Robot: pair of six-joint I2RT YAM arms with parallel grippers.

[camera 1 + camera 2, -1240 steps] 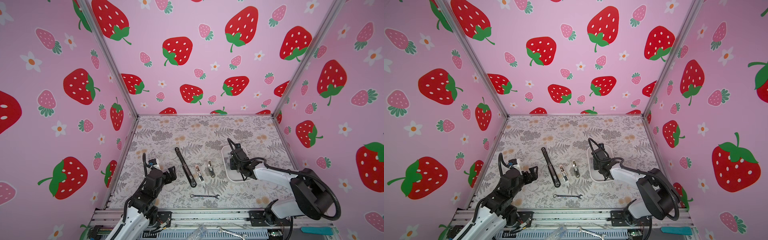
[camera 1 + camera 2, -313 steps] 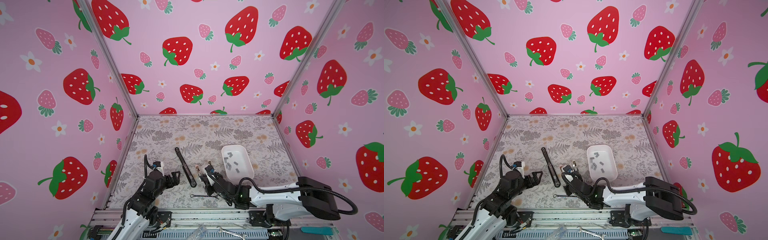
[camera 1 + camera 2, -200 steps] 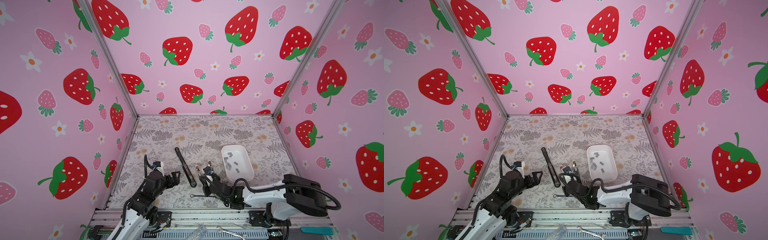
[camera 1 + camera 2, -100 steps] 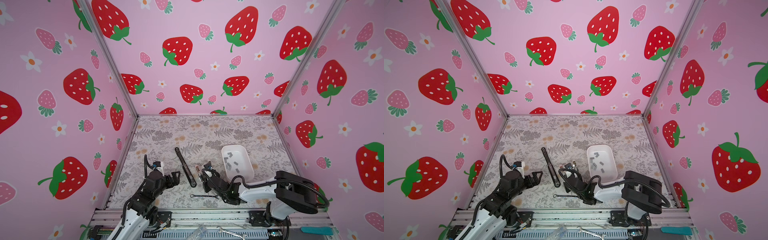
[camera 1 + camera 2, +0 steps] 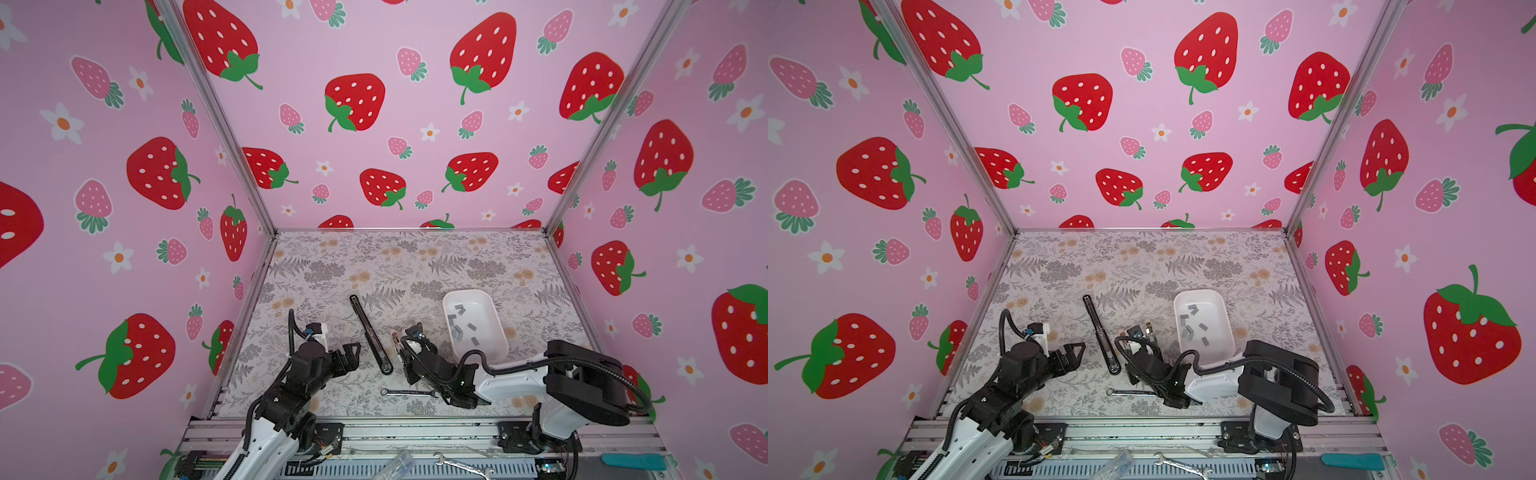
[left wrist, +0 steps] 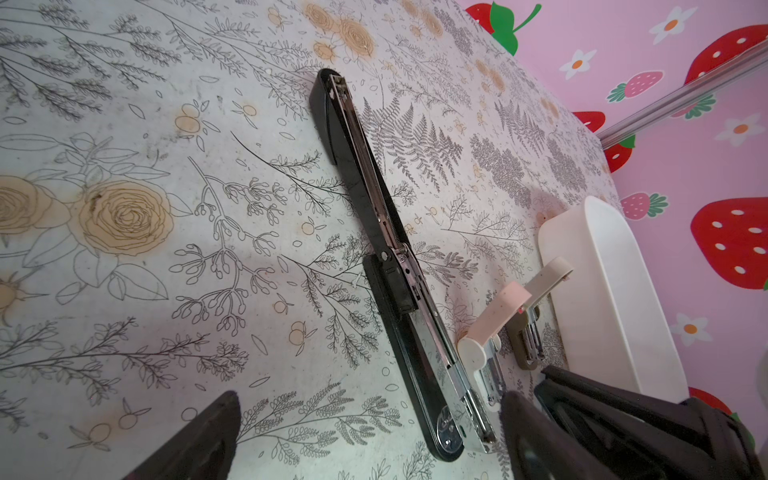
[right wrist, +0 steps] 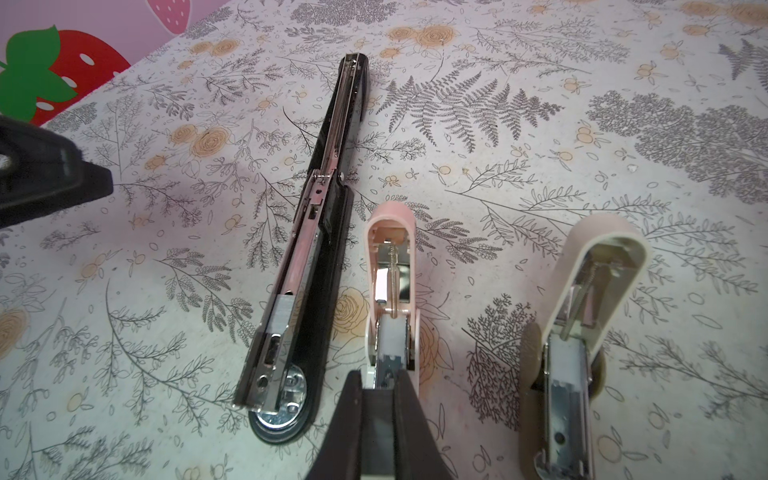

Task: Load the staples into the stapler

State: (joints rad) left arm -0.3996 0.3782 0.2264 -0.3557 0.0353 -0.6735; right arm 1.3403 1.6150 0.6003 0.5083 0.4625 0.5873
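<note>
The step in hand looks like the seating of a strip in a stapler; the right gripper [image 7: 377, 382] has its jaws pressed together and its tip set into the near end of the pink mini stapler [image 7: 390, 232], which lies opened out on the surface [image 5: 374, 266] with its spring and channel bared. A grey metal piece shows in that channel just ahead of the tip; whether it is a staple strip or the magazine itself, and whether the jaws pinch it, cannot be told. The loose staples [image 5: 461, 328] lie scattered in the white tray [image 5: 482, 303], near the pink stapler on its right in both top views. A beige mini stapler [image 7: 602, 257] lies open between pink stapler and tray; a black long-reach stapler [image 7: 328, 199] lies open on the pink one's other side. The left gripper [image 5: 355, 355] hovers spread wide and empty beside the black stapler. A wrench [image 5: 409, 392] rests by the right arm, no part of the job. The next move probably calls for a straight, level push so that any strip settles along the rail, then a release and a clean withdrawal before the lid is folded shut; the free gripper might steady the light body against sliding.
</note>
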